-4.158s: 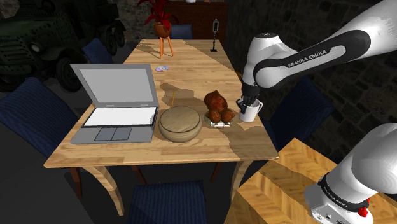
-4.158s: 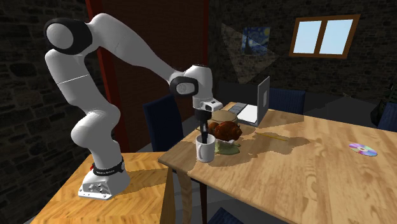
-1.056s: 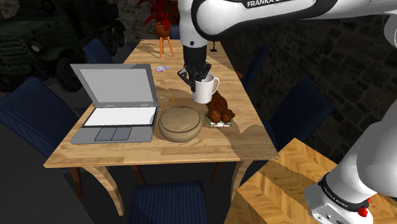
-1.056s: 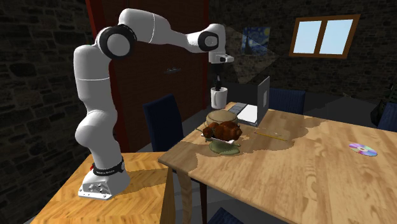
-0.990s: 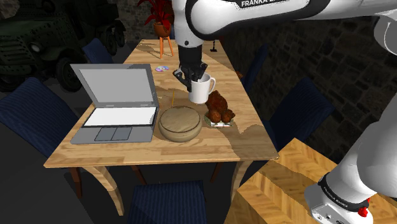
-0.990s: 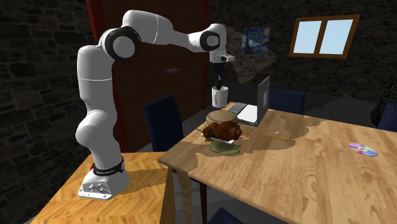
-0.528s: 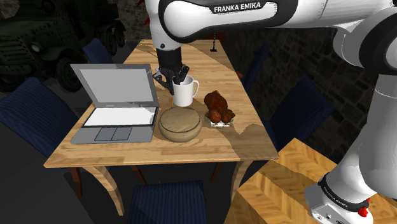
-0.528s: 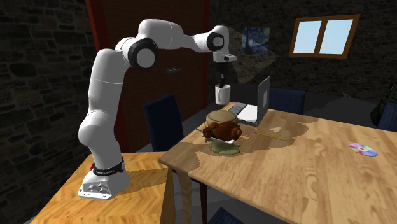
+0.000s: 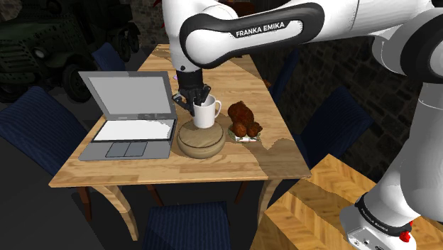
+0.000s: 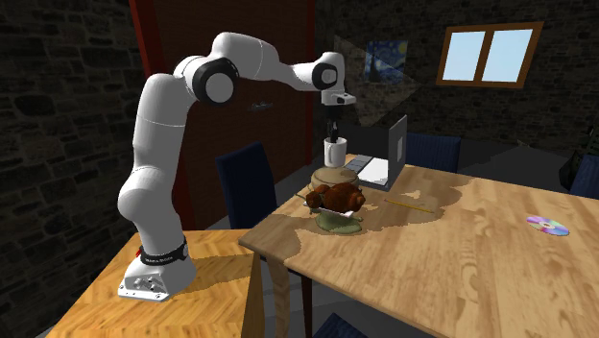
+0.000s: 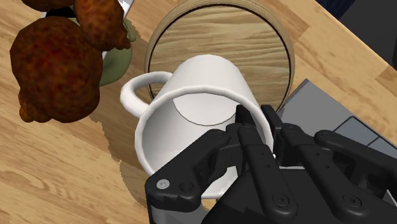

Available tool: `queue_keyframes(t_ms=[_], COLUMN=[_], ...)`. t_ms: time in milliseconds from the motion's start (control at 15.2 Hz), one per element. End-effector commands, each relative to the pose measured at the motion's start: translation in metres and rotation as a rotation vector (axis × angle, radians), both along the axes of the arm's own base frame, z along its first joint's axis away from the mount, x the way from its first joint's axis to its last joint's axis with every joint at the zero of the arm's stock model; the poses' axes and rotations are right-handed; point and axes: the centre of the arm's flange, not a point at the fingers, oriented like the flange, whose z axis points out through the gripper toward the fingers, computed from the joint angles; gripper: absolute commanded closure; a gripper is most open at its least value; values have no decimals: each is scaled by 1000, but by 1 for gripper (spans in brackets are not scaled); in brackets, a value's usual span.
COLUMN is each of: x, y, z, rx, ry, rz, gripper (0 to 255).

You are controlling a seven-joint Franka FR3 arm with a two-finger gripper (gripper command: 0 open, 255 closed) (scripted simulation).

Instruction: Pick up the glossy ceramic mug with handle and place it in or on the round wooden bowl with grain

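My black gripper (image 9: 196, 97) is shut on the rim of a plain white mug (image 9: 206, 112) with a handle, one finger inside and one outside. The mug hangs upright just over the round wooden bowl (image 9: 201, 138), which has a flat top with grain. From the second exterior view the mug (image 10: 334, 151) sits a small gap above the bowl (image 10: 335, 179), under the gripper (image 10: 332, 131). In the wrist view the gripper (image 11: 253, 122) clasps the mug (image 11: 191, 121) wall, with the bowl (image 11: 222, 38) straight beneath and the handle pointing toward the brown lumpy object.
An open laptop (image 9: 131, 117) stands beside the bowl on the shoulder view's left. A brown lumpy object (image 9: 243, 120) on a small plate lies on the bowl's other side. A disc (image 10: 548, 226) and a potted plant (image 9: 181, 28) are farther along the wooden table (image 9: 213, 167). Blue chairs surround it.
The arm has carried the mug from beside the brown object toward the laptop side and lowered it, so it now hangs close over the bowl. The grip stays the same.
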Motion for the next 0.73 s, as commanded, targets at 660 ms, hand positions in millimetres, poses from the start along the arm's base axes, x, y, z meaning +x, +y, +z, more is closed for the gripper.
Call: queue_keyframes(t_ms=[660], x=[1], y=[0], z=[-42], rx=[0], ry=[-1], rz=[0], gripper=[255])
